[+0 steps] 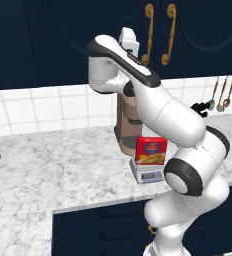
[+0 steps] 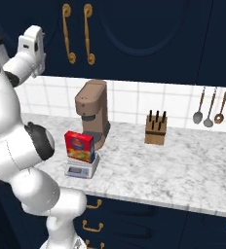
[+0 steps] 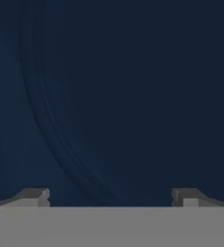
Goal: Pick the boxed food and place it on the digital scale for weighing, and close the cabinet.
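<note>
No job looks left: the boxed food (image 2: 79, 146) already stands upright on the digital scale (image 2: 81, 169), and the cabinet (image 2: 149, 34) looks closed. Gripper (image 3: 110, 197), jaws wide apart and empty, faces its navy door closely. The carton's blue oval logo is too blurred to read.

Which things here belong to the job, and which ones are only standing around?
Job: boxed food, upright on the digital scale; cabinet, doors look shut; gripper, jaws open, facing the door.

Standing around: coffee machine, knife block, hanging utensils.
</note>
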Tool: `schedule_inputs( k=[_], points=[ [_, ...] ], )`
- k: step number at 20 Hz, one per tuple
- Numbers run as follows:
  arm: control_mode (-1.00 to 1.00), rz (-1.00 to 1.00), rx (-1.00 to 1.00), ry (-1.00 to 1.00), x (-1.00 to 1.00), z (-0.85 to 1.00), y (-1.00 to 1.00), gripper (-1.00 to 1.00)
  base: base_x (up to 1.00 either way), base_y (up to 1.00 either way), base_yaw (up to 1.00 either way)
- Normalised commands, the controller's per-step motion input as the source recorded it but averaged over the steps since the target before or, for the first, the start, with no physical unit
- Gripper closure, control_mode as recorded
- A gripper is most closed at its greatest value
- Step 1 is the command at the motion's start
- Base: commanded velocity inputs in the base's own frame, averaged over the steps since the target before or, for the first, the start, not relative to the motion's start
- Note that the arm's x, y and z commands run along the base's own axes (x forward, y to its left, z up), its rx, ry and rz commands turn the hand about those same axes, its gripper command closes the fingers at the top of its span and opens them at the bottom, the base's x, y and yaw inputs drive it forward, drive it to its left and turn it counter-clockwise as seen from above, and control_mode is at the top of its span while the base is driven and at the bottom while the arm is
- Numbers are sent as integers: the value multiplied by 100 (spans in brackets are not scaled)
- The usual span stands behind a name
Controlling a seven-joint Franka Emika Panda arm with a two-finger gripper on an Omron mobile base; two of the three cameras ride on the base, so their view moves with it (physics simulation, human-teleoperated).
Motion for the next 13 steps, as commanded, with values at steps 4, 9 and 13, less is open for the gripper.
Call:
schedule_inputs(
  k=[4, 9, 13],
  points=[
    [-100, -22, -3, -33, 100, -67, -50, -100, 0, 0, 0],
    [-100, -20, -1, -21, 100, -81, -39, -100, 0, 0, 0],
    [-100, -18, 3, 8, 100, -41, -44, -100, 0, 0, 0]
  ],
)
